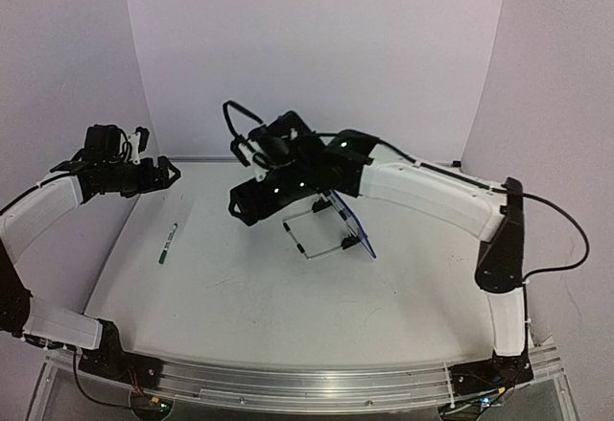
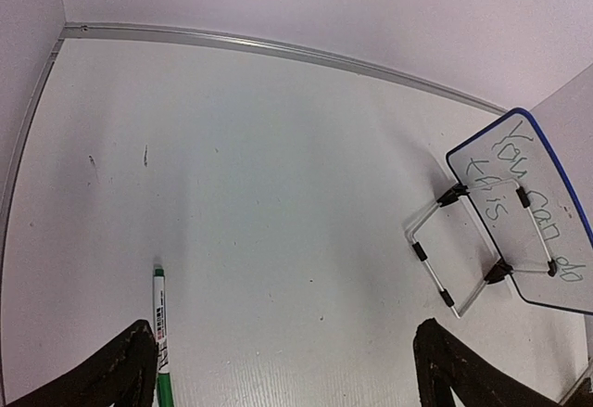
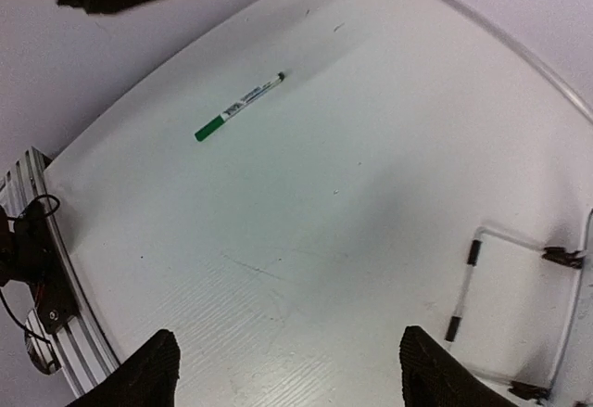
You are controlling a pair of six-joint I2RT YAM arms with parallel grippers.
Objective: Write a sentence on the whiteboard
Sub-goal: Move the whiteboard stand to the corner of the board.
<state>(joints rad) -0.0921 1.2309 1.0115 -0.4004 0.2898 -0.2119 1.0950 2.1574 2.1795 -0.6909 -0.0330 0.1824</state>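
Small whiteboard (image 2: 530, 231) w/ thin blue border stands tilted on its silver wire stand (image 2: 423, 254), right of ctr on the white table (image 1: 240, 296). The face toward the left wrist camera carries dark green handwriting (image 2: 542, 198), "You can do this". The other face is hidden in every view.

Green-and-white marker (image 1: 168, 244) lies flat on the table, well apart from the board on its left, w/ nothing touching it. Right gripper (image 3: 289, 370) hangs above the table just beside the stand, fingers spread, nothing btwn them. Left gripper (image 2: 283, 370) hangs over the table's left side near the marker, also wide apart & empty.

Judgement: as far as visible, writing is done. Marker already used on the board and put down.
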